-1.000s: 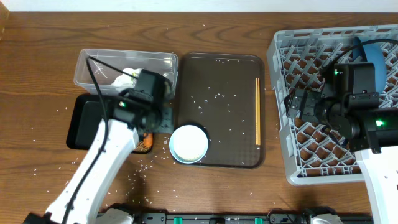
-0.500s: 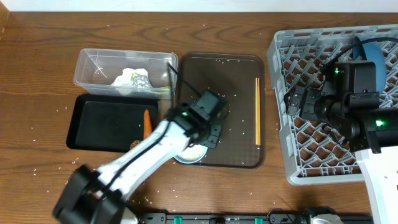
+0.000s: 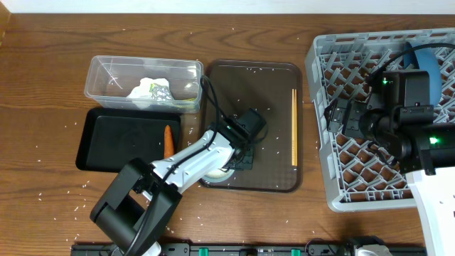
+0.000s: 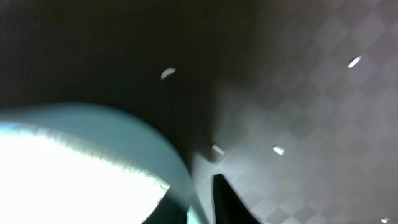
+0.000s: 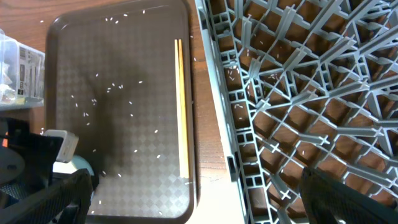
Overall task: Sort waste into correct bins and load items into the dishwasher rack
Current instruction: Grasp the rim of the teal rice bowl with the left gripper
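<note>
Above rack (image 3: 321,142), right fingers (image 5: 53,200) wide apart, empty, left fingers (image 4: 233,204) at white bowl (image 4: 81,177), nearly closed

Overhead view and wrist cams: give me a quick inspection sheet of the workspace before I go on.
Surface: wooden table, rice grains scattered on it and on the brown serving tray.
Job's things: tissue and wrapper in the clear tub; carrot in the black tray; white bowl at the serving tray's front-left corner, chopsticks on that tray's right side; blue plate in the rack.
Clutter: nothing seen.
Grippers: left pincer at the bowl's rim, nearly closed; right pincer open by the rack.
Cables: black cable looping off the left arm.
Surroundings: white wall strip.
</note>
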